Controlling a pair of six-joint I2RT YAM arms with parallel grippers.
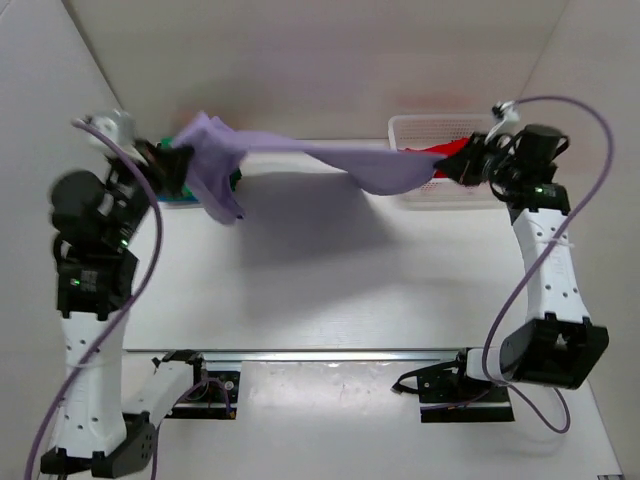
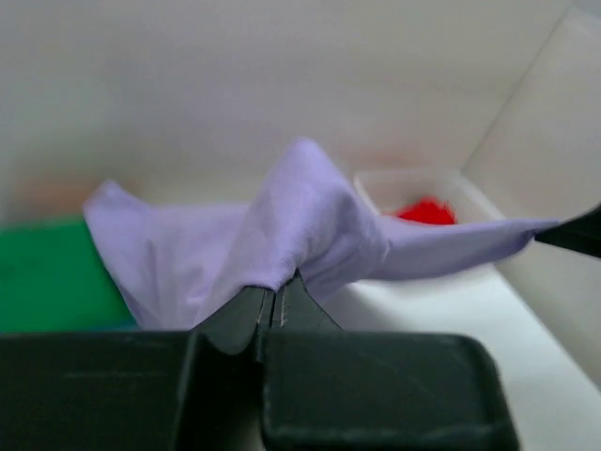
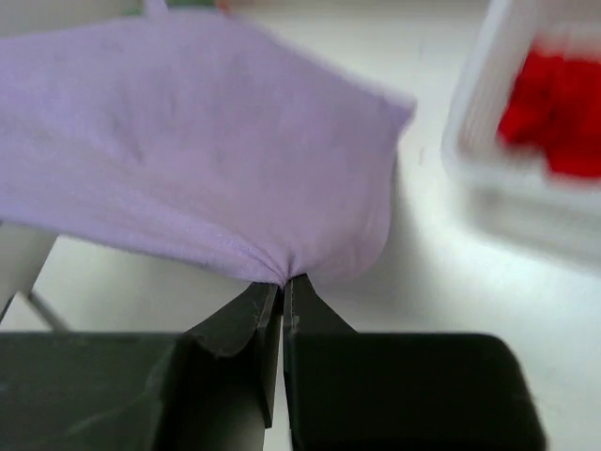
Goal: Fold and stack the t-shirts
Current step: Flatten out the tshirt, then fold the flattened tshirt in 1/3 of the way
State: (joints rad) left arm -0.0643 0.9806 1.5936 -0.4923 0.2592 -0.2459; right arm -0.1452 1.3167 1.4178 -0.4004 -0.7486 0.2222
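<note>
Over the far edge of the worktop [image 1: 330,290], the lavender t-shirt [image 1: 215,165] hangs stretched between left gripper [image 1: 172,160] and right gripper [image 1: 455,165], both clamped on it; best lowered level and taut so it lands flat.

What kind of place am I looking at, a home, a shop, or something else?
Probably a robotics lab: a white table boxed in by plain white panels, a left arm and right arm bolted at its near edge, and a lavender t-shirt stretched between the left tool and right tool.
</note>
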